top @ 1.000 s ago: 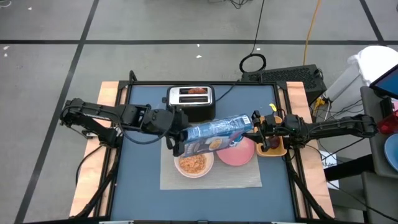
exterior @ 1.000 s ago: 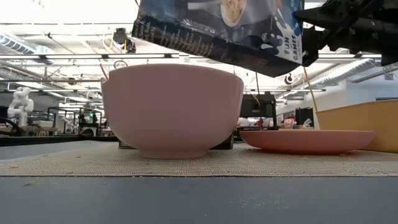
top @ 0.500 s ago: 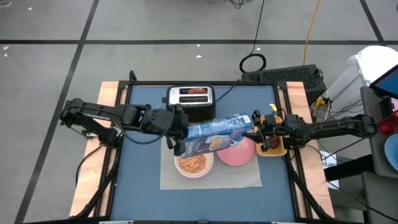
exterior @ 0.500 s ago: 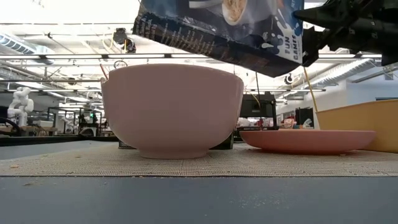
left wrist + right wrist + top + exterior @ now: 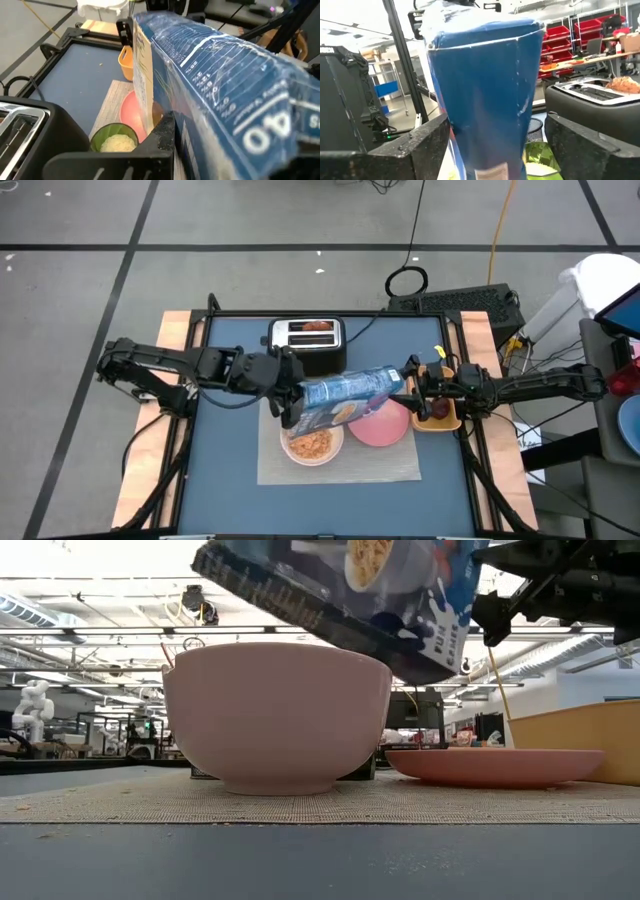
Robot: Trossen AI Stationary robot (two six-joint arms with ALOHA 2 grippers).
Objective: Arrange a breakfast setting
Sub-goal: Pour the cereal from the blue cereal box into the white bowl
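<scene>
The blue cereal box [image 5: 345,392] hangs lengthwise over the white bowl [image 5: 312,444] of cereal and the pink plate [image 5: 385,425], both resting on the grey mat [image 5: 400,465]. My left gripper [image 5: 288,402] is shut on the box's left end. My right gripper [image 5: 410,378] is open at the box's right end [image 5: 485,95], one finger on either side of it with gaps showing. The small green cup [image 5: 114,142] stands on the mat beside the plate, under the box. My left gripper pinches the cereal box at its end toward the table's left [image 5: 187,142]; one dark finger [image 5: 162,137] lies on a broad face, the other is hidden behind the box. The fingers come from the table's left, slanting down, along the box. It hangs clear of the table, right end lower [image 5: 430,650].
A black-and-silver toaster [image 5: 306,340] stands at the far side, just behind the left gripper. An orange tray [image 5: 440,418] sits at the table's right edge under the right arm. Bare blue tabletop [image 5: 225,480] lies to the near left.
My right gripper has opened and let go of the box's right end. That end has dropped and the box has tipped more steeply and rolled a little, while its left end stays in my left gripper. Both arms have kept their places.
</scene>
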